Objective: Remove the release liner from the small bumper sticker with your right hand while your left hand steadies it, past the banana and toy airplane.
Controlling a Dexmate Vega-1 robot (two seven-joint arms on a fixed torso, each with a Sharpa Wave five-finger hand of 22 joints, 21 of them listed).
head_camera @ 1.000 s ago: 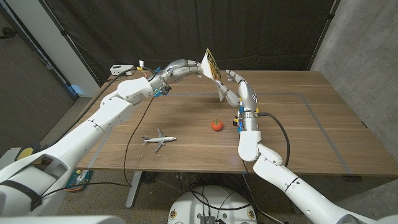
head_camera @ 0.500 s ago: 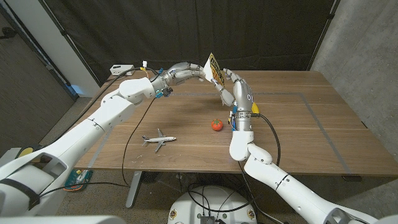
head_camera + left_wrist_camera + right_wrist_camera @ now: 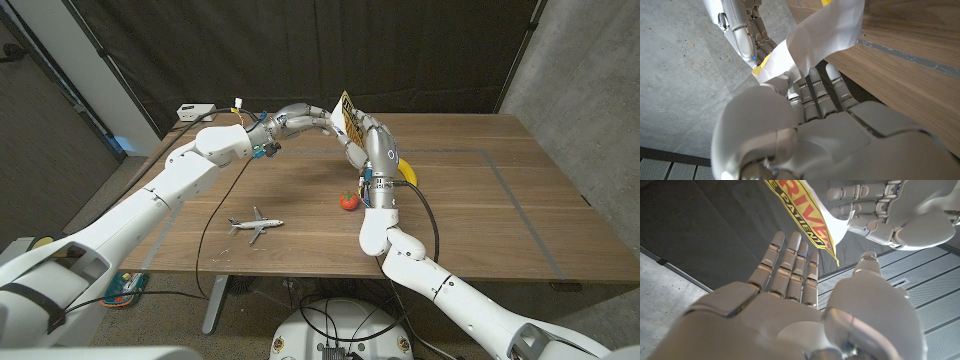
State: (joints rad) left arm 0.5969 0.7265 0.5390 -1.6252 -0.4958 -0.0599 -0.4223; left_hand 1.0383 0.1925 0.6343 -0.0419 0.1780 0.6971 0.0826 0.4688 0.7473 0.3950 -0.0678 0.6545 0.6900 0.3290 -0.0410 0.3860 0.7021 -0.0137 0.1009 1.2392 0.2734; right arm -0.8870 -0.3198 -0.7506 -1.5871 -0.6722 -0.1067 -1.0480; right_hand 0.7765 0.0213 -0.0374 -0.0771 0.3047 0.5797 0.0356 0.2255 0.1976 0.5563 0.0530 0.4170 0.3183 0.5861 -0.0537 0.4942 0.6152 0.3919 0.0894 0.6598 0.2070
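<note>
The left robot hand (image 3: 300,117) holds the sticker (image 3: 345,113) aloft near the tabletop's (image 3: 500,200) far edge. The right robot hand (image 3: 362,140), fingers apart and empty, sits just beside the sticker's free end, nearer the robot.

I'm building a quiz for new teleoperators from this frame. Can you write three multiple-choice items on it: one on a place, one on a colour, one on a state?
1. Where does the toy airplane lie?
A. on the table's near left part
B. on the banana
C. in the right robot hand

2. What colour is the printed face of the sticker?
A. blue
B. yellow
C. green

3. What is the right robot hand's state?
A. clamped on the red fruit
B. gripping the cable
C. open beside the sticker

Answers:
1 A: the toy airplane lies flat on the table, towards the left arm's side.
2 B: the sticker shows black letters on yellow, held up by the left robot hand.
3 C: the right robot hand has its fingers spread, with the sticker's tip between fingers and thumb, not clearly pinched.
</note>
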